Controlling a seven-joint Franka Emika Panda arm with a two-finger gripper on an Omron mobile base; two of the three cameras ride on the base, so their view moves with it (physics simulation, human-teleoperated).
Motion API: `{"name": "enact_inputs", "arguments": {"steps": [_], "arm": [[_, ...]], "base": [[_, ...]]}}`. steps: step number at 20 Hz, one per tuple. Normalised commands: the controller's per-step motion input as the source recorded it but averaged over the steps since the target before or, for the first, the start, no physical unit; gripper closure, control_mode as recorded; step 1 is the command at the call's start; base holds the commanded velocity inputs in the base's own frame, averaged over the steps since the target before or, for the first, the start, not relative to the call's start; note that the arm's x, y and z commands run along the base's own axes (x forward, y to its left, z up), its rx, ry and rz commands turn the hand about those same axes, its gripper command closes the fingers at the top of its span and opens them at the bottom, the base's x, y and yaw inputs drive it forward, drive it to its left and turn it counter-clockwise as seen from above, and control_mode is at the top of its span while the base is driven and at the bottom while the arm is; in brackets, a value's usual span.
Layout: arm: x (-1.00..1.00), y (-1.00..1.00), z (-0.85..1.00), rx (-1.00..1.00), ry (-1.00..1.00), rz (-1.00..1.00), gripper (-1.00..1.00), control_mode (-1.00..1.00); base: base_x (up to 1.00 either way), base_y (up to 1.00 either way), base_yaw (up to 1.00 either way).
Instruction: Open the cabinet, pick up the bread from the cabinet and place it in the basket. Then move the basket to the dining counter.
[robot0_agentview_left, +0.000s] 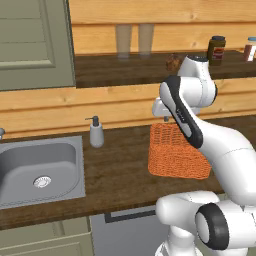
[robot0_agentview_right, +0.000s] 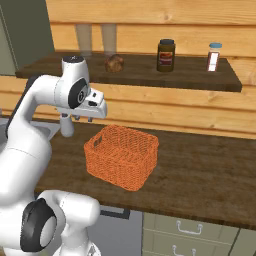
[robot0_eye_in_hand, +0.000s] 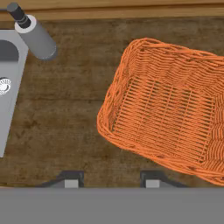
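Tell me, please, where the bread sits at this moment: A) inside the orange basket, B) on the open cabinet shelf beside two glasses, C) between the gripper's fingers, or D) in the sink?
B: the bread rests on the shelf near the glasses, while the basket is empty.

Kitchen: steel sink (robot0_agentview_left: 40, 172) in dark wood worktop (robot0_agentview_left: 120, 175), soap dispenser (robot0_agentview_left: 96, 132), jars on shelf (robot0_agentview_right: 150, 72).
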Motion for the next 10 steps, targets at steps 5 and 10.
{"name": "enact_inputs", "arguments": {"steps": [5, 10], "arm": [[-0.11, -0.02, 0.15, 0.0, -0.15, 0.0, -1.0, -1.0], [-0.4, -0.07, 0.63, 0.03, -0.38, 0.0, -1.0, -1.0]], "base": [[0.0, 0.0, 0.0], [0.0, 0.0, 0.0]]}}
